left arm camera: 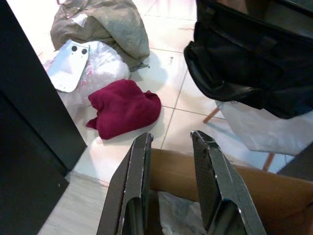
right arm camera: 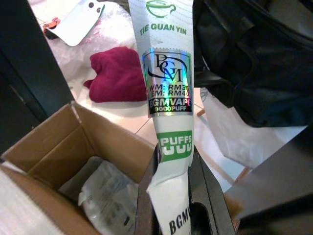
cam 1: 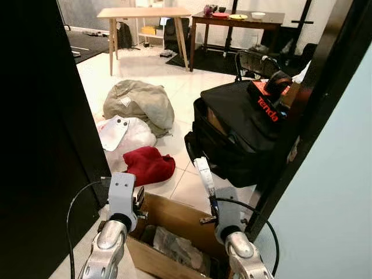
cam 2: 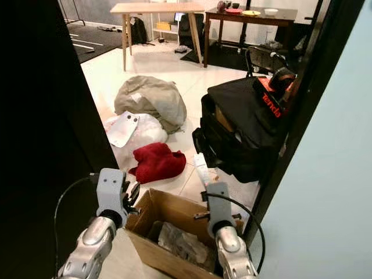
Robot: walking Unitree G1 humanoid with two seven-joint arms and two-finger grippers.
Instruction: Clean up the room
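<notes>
An open cardboard box (cam 1: pixel 182 216) stands on the floor right in front of me, with a crumpled clear plastic bag (cam 1: pixel 175 244) inside. My right gripper (right arm camera: pixel 174 164) is shut on a long white packet (right arm camera: pixel 165 73) printed "BGMVAPE", held upright over the box's right side. The left gripper (left arm camera: pixel 171 138) is open and holds nothing, hovering at the box's left rim. A dark red cloth (cam 1: pixel 149 165) lies on the tiles just beyond the box. Behind it sit a white plastic bag (cam 1: pixel 138 135) with a white card (cam 1: pixel 113 132) on it, and a grey-beige sack (cam 1: pixel 140 102).
A big black bag (cam 1: pixel 241 136) with a Tenda carton (cam 1: pixel 268 100) on top stands at the right, close to the box. A black panel (cam 1: pixel 40 128) walls off the left, a dark door frame (cam 1: pixel 314 99) the right. Two tables (cam 1: pixel 145 13) stand at the far end.
</notes>
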